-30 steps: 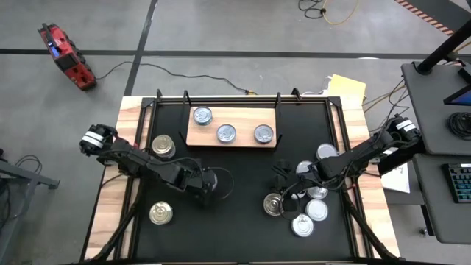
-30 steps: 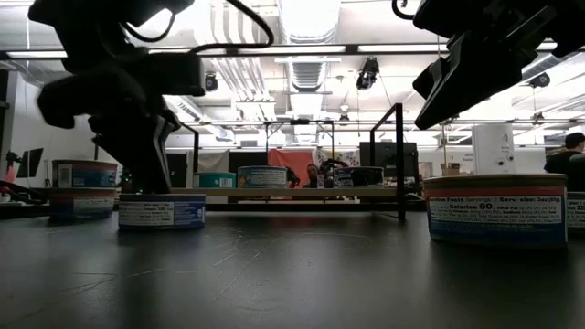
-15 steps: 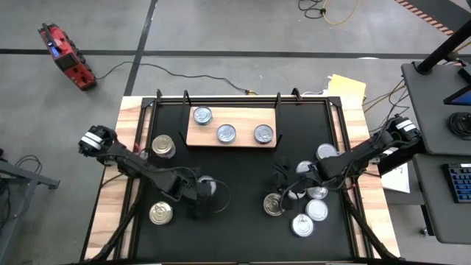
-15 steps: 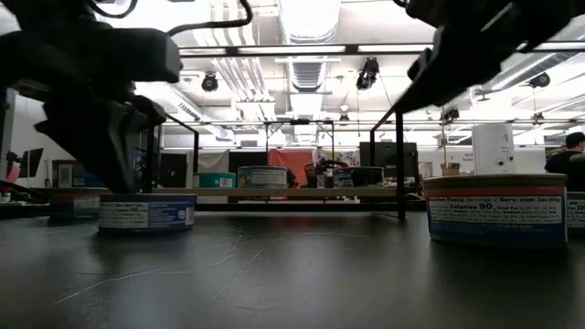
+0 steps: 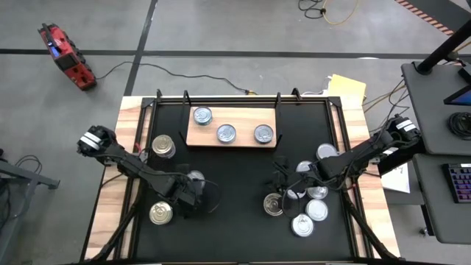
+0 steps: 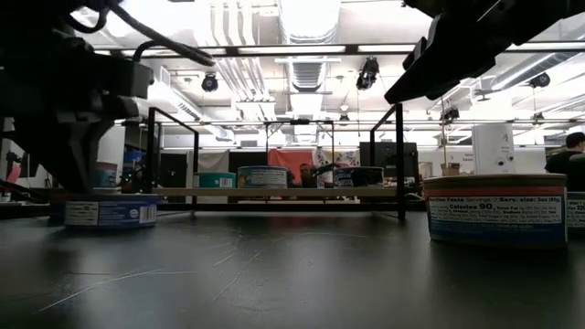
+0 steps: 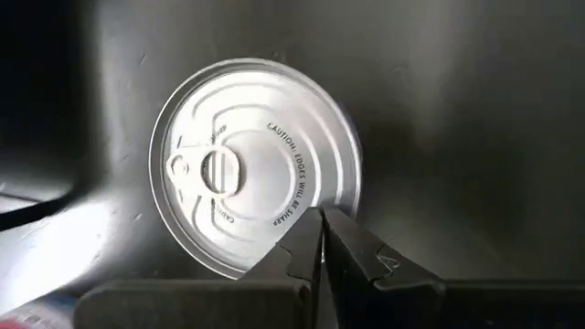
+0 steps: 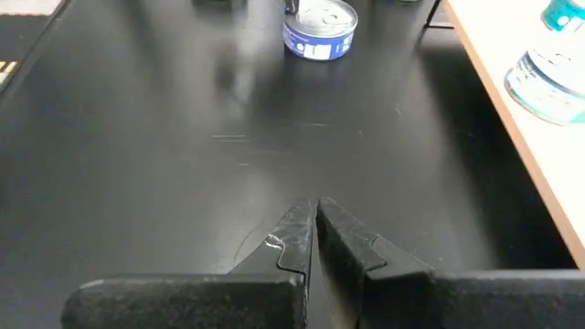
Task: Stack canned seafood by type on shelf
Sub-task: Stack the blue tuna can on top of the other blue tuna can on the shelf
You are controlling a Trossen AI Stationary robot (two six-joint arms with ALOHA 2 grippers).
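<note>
- High view: the wooden shelf [image 5: 232, 129] lies at the far middle of the black table [image 5: 243, 165], with three silver-topped cans [image 5: 226, 133] on it in a slanting row, apart from one another.
- A gold-topped can [image 5: 163, 145] sits on the table just left of the shelf, and another gold-topped can [image 5: 161, 213] sits near the front left.
- The left gripper [image 5: 193, 193] hangs low over the front left of the table, right at a silver-topped can [image 5: 196, 178] that shows just beyond it.
- The right gripper [image 5: 288, 185] hovers at the front right beside a cluster of cans [image 5: 309, 210], most of them silver-topped, lying close together.
- Low view: a blue-labelled can [image 6: 111, 212] stands on the table under the dark mass of the left arm [image 6: 64, 100]; a big can [image 6: 494, 209] stands close at the right, and the shelf [image 6: 274, 193] with its cans shows farther back.
- Left wrist view: the left gripper [image 7: 321, 239] has its fingers pressed together, holding nothing; their tips overlap the rim of a silver pull-tab can [image 7: 254, 179] standing upright on the table.
- Right wrist view: the right gripper [image 8: 316, 224] is closed and empty above bare table; a blue-labelled can [image 8: 320, 29] stands well ahead of it, and another can [image 8: 551, 80] rests on the light wooden edge [image 8: 512, 110].
</note>
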